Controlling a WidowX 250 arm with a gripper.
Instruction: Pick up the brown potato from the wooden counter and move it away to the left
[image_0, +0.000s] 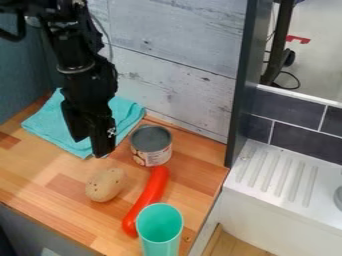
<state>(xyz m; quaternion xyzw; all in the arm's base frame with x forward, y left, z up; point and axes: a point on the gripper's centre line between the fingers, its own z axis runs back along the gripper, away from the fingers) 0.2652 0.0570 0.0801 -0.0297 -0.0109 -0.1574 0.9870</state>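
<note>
My fingers hang apart over the near edge of the turquoise cloth. On my wooden surface, the potato lies near the open can and the red sausage, beside the green cup.

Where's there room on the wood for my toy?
Bare wood lies between the potato, blue cloth and front edge. A smaller patch is between the red sausage and white sink. Around the potato, can, sausage and green cup it's crowded. The gripper hangs by the cloth.
</note>
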